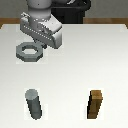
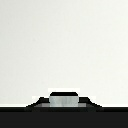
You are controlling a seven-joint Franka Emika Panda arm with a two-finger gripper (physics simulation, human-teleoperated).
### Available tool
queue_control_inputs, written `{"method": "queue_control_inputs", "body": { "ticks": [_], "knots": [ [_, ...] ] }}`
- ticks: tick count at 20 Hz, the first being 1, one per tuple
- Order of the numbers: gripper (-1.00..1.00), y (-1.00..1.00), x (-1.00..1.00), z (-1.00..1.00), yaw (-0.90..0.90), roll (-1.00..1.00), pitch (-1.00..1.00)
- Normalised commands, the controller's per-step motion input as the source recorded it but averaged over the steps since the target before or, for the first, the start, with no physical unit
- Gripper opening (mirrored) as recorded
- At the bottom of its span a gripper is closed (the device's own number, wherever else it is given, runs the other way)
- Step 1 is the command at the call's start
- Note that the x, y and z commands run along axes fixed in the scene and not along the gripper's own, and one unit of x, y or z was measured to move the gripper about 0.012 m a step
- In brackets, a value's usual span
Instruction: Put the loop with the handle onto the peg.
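Note:
The loop with the handle [image 1: 28, 51], a flat gray ring with an eight-sided hole, is at the exterior view's left, its tab pointing toward the arm. My gripper [image 1: 44, 44] is tilted over that tab and looks shut on it. The wrist view shows a gray piece of the loop with the handle [image 2: 64, 99] centred between dark finger parts, with only white table beyond. The peg [image 1: 34, 104], an upright dark gray cylinder, stands near the front, below the ring in the exterior view and well apart from it.
A brown wooden square-sided block [image 1: 96, 105] stands upright at the front, to the exterior view's right of the peg. The white table [image 1: 85, 65] spans the whole scene. The arm's base sits at the back.

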Motion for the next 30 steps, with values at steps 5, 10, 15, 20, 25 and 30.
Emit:
{"method": "queue_control_inputs", "body": {
  "ticks": [5, 10, 15, 20, 25, 30],
  "knots": [
    [-1.00, 0.00, 0.20, 0.00, 0.00, 0.00, 0.00],
    [-1.00, 0.00, 0.80, 0.10, 0.00, 0.00, 0.00],
    [-1.00, 0.00, 0.00, 0.60, 0.00, 0.00, 0.00],
    [-1.00, 0.00, 0.00, 0.00, 0.00, 0.00, 0.00],
    [-1.00, 0.00, 0.20, 0.00, 0.00, 0.00, 0.00],
    [-1.00, 0.00, 0.80, 0.00, 0.00, 0.00, 0.00]
  ]
}}
